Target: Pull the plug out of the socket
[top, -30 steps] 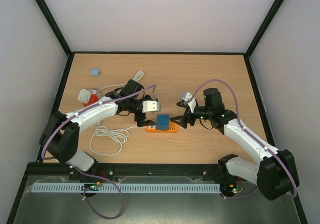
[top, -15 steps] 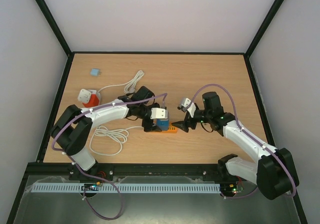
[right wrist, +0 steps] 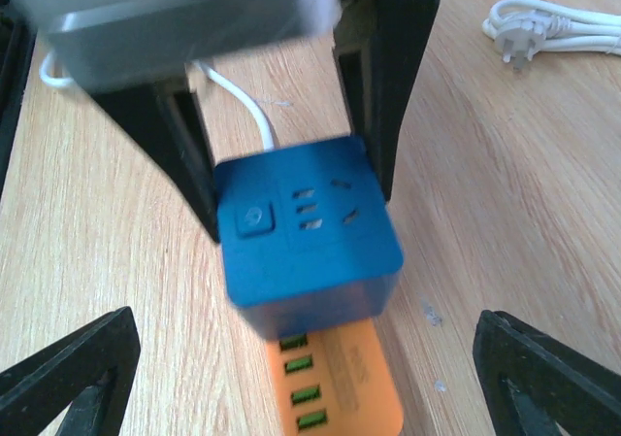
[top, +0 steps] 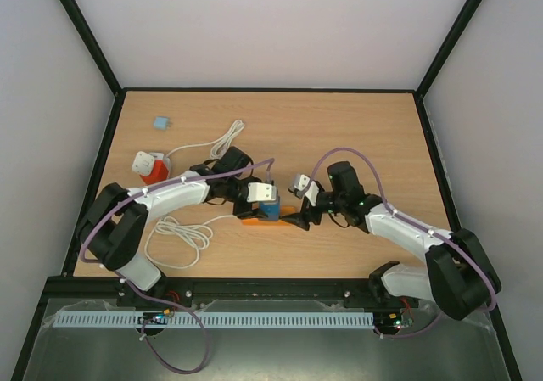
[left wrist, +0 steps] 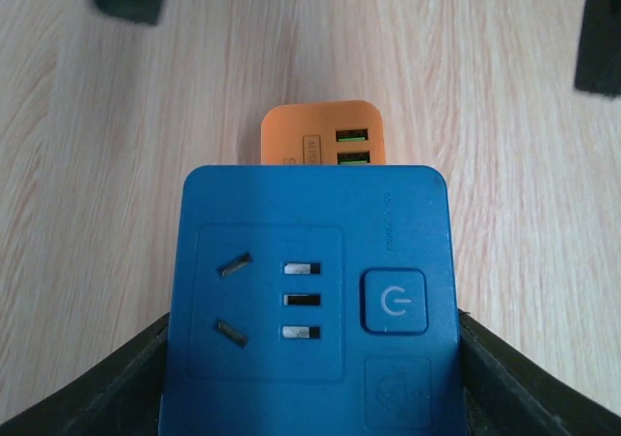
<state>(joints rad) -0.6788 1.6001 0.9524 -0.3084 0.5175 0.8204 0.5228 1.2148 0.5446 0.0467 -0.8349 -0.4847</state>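
Note:
A blue cube plug [top: 271, 210] sits plugged into an orange socket strip [top: 288, 221] at the table's middle. My left gripper [top: 265, 206] is shut on the blue cube's two sides; in the left wrist view the cube [left wrist: 310, 300] fills the space between my fingers [left wrist: 126, 383], with the strip [left wrist: 320, 140] beyond it. My right gripper [top: 297, 219] is open at the strip's right end. In the right wrist view its fingertips [right wrist: 68, 368] stand wide on either side of the strip [right wrist: 344, 387], not touching it, with the cube [right wrist: 306, 232] just ahead.
A coiled white cable [top: 180, 231] lies left of the strip, its plug end [top: 234, 131] further back. A red and white adapter [top: 146, 165] and a small blue block [top: 159, 122] sit at the far left. Black frame walls edge the table.
My left gripper came over the blue cube and shut on it. My right gripper moved left to the strip's right end. The strip and cube shifted slightly left.

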